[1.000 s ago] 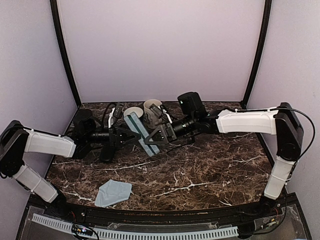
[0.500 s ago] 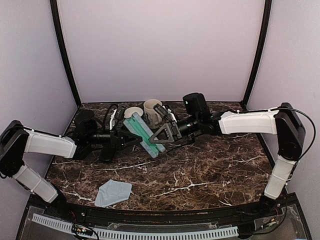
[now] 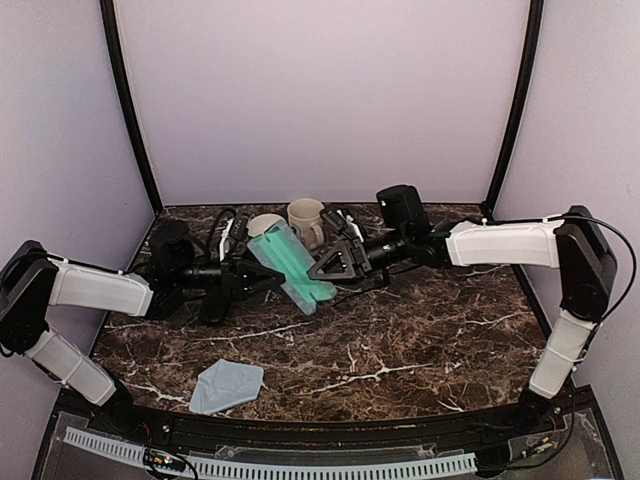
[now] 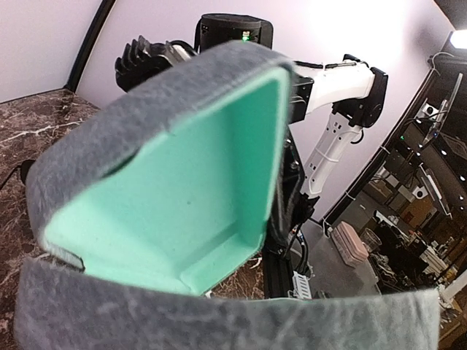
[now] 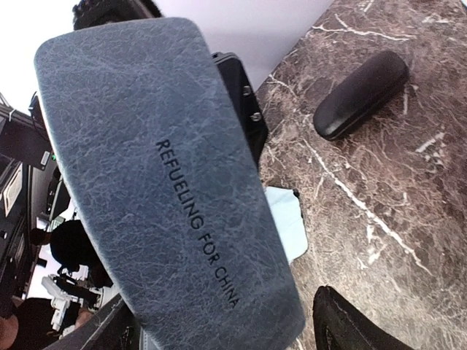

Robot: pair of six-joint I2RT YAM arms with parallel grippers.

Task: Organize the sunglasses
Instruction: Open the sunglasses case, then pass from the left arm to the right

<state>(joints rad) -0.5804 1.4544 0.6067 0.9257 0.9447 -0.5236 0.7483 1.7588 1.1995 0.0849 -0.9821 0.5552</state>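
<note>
The sunglasses (image 3: 229,236) cannot be made out in the top view.

The grey-blue hard case (image 3: 295,262) is at centre frame, tilted and raised off the surface, with its lid open.
- The left wrist view shows the mint-green lining (image 4: 190,189) of the lid bare. The inside of the base is hidden.
- The right wrist view shows the outer lid, printed "REFUELING FOR CHINA".
- What the cups contain cannot be told.

The left gripper (image 3: 262,278) is clamped on the left edge of the case. The right gripper (image 3: 322,265) is just right of the case. Its fingers (image 5: 350,324) are spread apart, wider than the lid.

A black oval case (image 5: 361,95) lies closed on the table, upper right in the right wrist view. A light blue cloth (image 3: 227,385) lies at lower left in the top view.

The surface is dark brown marble with white veins. Lilac walls enclose it, with black posts (image 3: 128,110) at the rear corners.
</note>
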